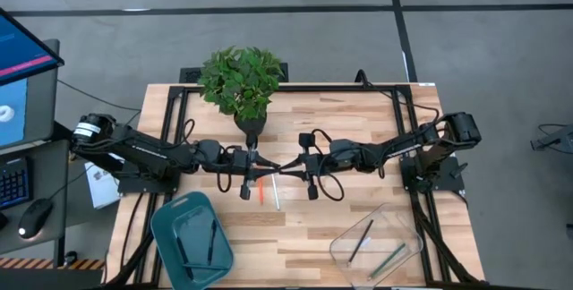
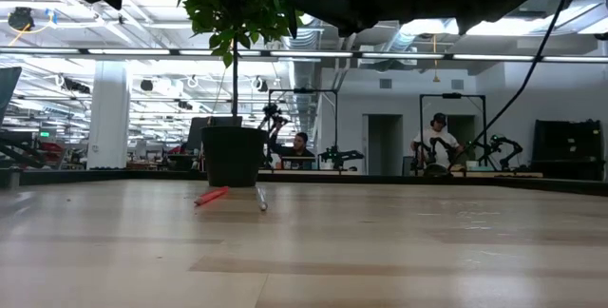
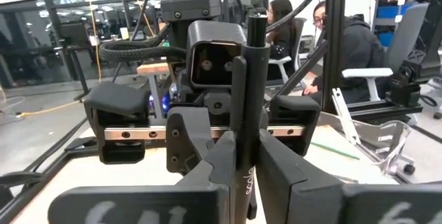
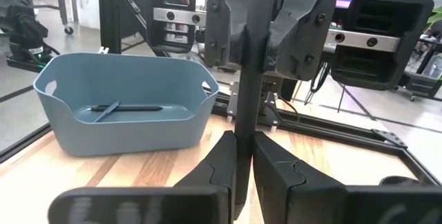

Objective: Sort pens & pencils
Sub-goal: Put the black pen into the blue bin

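Both arms reach in from the table's sides and meet nose to nose at the middle, just in front of the potted plant (image 1: 240,80). The left gripper (image 3: 243,175) has its fingers pinched tight on a black pen (image 3: 249,92), which stands upright between them in the left wrist view. Facing it, the right gripper (image 4: 243,156) is clamped on that same dark shaft, so the pen bridges the two claws, held by both at once. In the high view it is seen end-on and hardly shows between the two wrists.

There is pale lettering low on the pen barrel in the left wrist view, too small to read.

Below the meeting point, an orange-red pen (image 1: 261,190) and a white pen (image 1: 276,193) lie loose on the wood, close together; the low view catches them near the plant's black pot. The blue bin (image 1: 192,241) sits at the near left with two dark pens inside. The clear container (image 1: 377,245) at the near right holds a dark stick and a green pencil (image 1: 389,259).

The table (image 1: 295,227) is pale wooden planking with a black frame. Beyond it, a bright open workshop: ceiling strip lights, white columns, other robot rigs, and seated people (image 3: 345,44) at benches. A monitor (image 1: 22,75), keyboard and mouse sit left of the table.
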{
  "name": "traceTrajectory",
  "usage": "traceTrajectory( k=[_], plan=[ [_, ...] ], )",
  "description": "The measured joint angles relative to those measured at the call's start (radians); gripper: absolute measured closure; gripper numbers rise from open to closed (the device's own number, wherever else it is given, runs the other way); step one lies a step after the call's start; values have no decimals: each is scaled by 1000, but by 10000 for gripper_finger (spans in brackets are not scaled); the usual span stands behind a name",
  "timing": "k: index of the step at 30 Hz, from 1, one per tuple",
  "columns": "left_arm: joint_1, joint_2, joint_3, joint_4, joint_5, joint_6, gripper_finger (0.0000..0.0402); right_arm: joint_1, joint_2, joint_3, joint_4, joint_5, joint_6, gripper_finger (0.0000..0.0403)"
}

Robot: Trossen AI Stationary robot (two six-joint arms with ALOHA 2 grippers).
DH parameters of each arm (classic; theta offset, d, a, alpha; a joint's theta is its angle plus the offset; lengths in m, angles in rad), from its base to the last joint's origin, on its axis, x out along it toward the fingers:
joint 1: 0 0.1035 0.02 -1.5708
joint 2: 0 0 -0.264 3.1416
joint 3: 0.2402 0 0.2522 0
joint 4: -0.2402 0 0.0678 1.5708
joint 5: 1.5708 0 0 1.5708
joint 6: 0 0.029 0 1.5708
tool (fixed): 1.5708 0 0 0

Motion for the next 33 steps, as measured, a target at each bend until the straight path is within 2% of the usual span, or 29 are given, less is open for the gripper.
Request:
traceTrajectory(
  k=[5,12,19,25,33],
  plan=[
    [0,0,0,-4,8,1,382,6,0,0,-4,0,14,316],
    [0,1,-1,-17,10,1,382,6,0,0,-22,1,27,250],
    [0,1,-1,-16,48,3,382,10,0,0,-165,3,39,199],
    [-27,0,-1,-36,101,-37,382,37,-16,0,-321,5,99,184],
    [-78,-64,-2,-194,111,-70,382,40,-71,0,-529,5,139,192]
  ],
)
